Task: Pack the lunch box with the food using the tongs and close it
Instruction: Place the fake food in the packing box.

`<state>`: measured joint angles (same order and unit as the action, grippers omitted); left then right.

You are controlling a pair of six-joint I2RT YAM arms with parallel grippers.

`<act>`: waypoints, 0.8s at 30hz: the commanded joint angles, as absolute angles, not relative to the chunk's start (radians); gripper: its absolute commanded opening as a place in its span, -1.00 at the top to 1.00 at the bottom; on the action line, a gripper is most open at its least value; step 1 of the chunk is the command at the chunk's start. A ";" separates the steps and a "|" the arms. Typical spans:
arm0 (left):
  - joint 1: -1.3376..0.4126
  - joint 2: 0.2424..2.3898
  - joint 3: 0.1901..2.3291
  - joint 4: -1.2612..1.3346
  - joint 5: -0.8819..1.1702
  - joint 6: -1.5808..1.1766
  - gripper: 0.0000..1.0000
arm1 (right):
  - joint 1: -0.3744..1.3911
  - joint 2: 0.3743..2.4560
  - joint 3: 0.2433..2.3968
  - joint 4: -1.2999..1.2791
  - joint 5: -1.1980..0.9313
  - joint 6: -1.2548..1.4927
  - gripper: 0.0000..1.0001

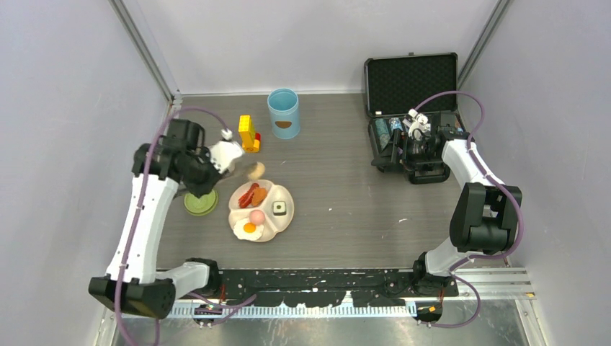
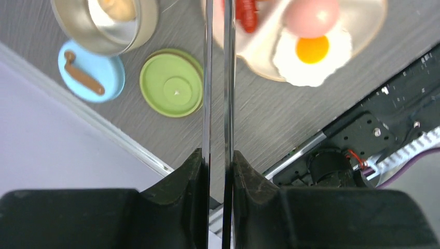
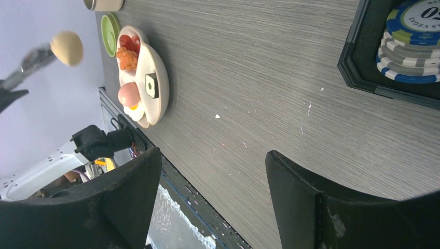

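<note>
My left gripper (image 2: 218, 155) is shut on the silver tongs (image 2: 229, 78), and their tips pinch a beige bun (image 1: 254, 171) in the air just above the cream plate (image 1: 287, 220). On the plate lie red sausages (image 1: 248, 194), a nugget (image 1: 260, 196), a pink egg (image 1: 256, 217), a fried egg (image 1: 248, 229) and a dark piece (image 1: 279, 208). The beige lunch box, with something beige inside, stands beside the green lid (image 2: 172, 83) and blue lid (image 2: 91, 70). The light-blue canister (image 1: 283, 113) stands open farther back. My right gripper (image 3: 210, 155) is open and empty.
A black foam-lined case (image 1: 411, 79) lies open at the back right, holding poker chips (image 3: 410, 41), and the right arm hovers at its front edge. A yellow and red toy block (image 1: 248, 133) stands left of the canister. The left wall runs close behind the lids.
</note>
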<state>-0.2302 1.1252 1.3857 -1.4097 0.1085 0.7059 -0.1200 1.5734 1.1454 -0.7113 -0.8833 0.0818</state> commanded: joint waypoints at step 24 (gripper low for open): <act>0.354 1.393 1.373 -1.127 0.171 0.639 1.00 | -0.137 1.555 1.141 -0.691 -0.913 0.073 -0.56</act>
